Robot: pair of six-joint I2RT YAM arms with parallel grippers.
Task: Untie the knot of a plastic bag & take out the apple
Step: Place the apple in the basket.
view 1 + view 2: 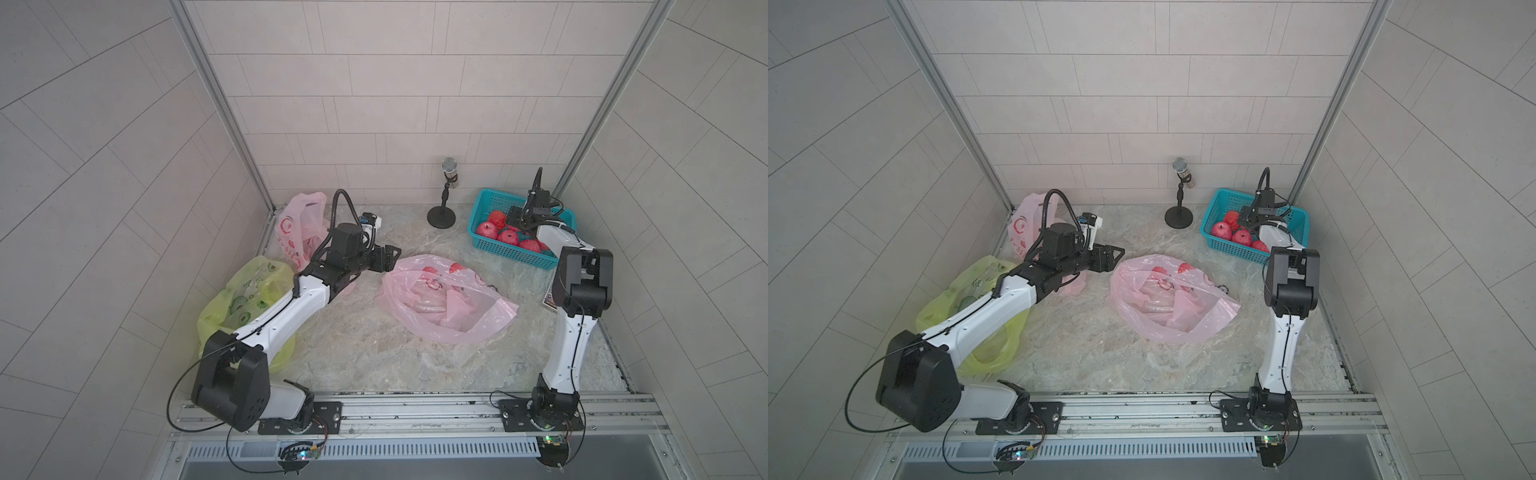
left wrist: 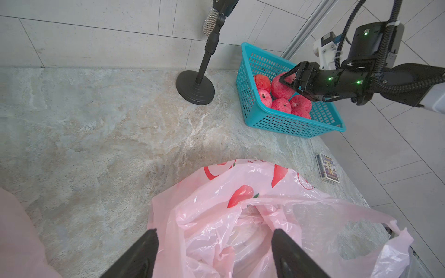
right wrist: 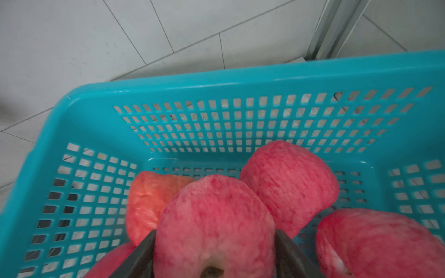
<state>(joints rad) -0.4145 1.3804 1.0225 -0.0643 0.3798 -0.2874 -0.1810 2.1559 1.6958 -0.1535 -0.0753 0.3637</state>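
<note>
While my right gripper was clamped on the apple, one finger pressed to each side of it, I had the fruit over the teal basket at the table's far right corner. The apple's stem hollow faced back toward my wrist. Other red apples lay in the basket under and beside the one I gripped. I could not tell whether it touched them.

My left gripper was released, its fingers spread wide with nothing between them. It hung at the far-left edge of the pink bag, clear of the plastic as far as I could tell. That bag lay slumped flat in the middle of the table, between my two arms and well apart from the basket. Its mouth gaped toward my left wrist, and red fruit was printed on its crumpled skin. Something pale showed through the plastic inside, but I could not make out what.

A microphone stood on a round-based stand by the back wall, just beside the basket. A small card box lay near the table's right edge, close to my right arm. On the left, an upright pink bag stood behind my left forearm, and a yellow-green bag sat partly under it.
</note>
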